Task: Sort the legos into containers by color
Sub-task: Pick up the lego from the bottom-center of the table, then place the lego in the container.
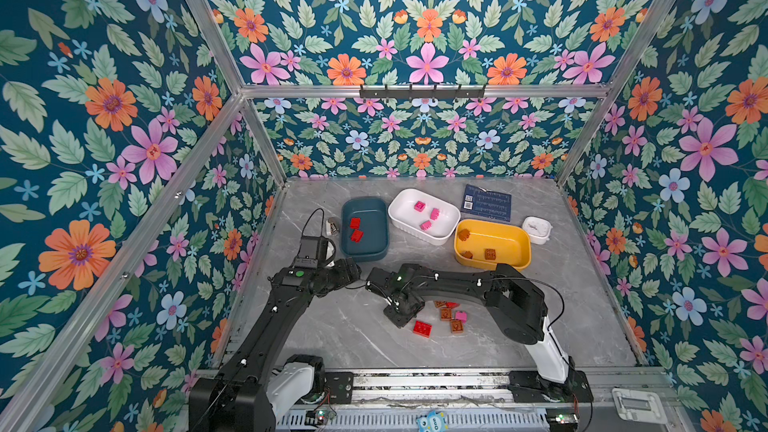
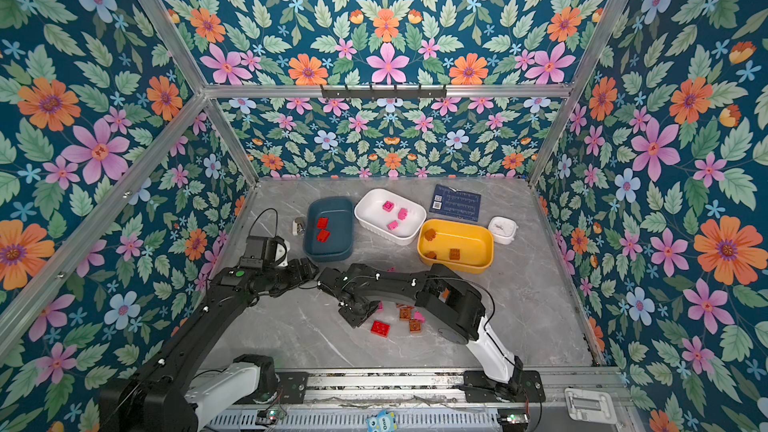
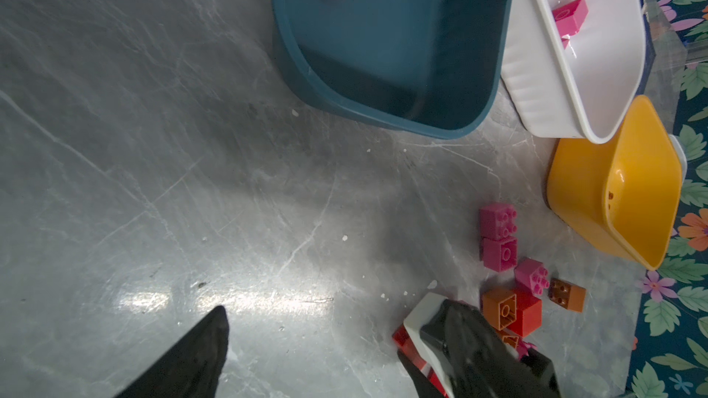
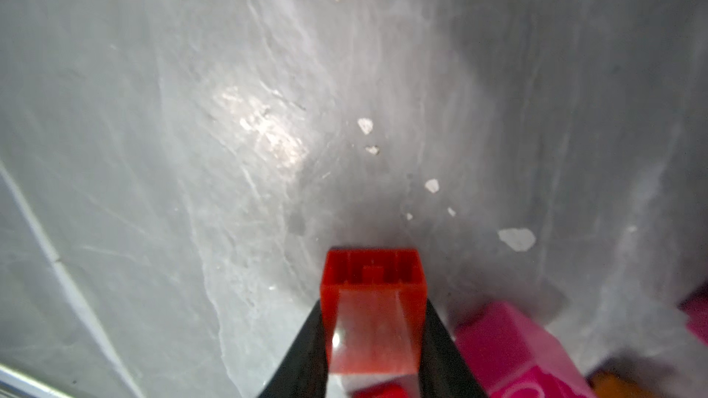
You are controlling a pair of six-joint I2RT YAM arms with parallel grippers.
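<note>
Right now a red brick [image 4: 373, 273] sits pinched between the dark fingers of the right tool [image 4: 373, 312]. Its hollow underside faces the wrist camera, low over the tabletop [image 4: 191, 147] at the edge of the loose pile [image 1: 451, 315]. A pink brick [image 4: 513, 342] lies just beside it, so the lift should probably go straight up before any sideways travel, or the neighbour may get dragged along. Judging by the two red pieces already inside, red belongs in the teal bin [image 1: 374, 243]. The carry would pass near the left tool [image 1: 326, 245], which hangs open and empty beside that bin, so a high arc and a low release over the bin's middle look safest. In both top views the right tool's tips are covered by its own wrist, so the held brick cannot be seen there. Whether it is clear of the tabletop I cannot tell. Part of the pile is hidden under the right forearm.
</note>
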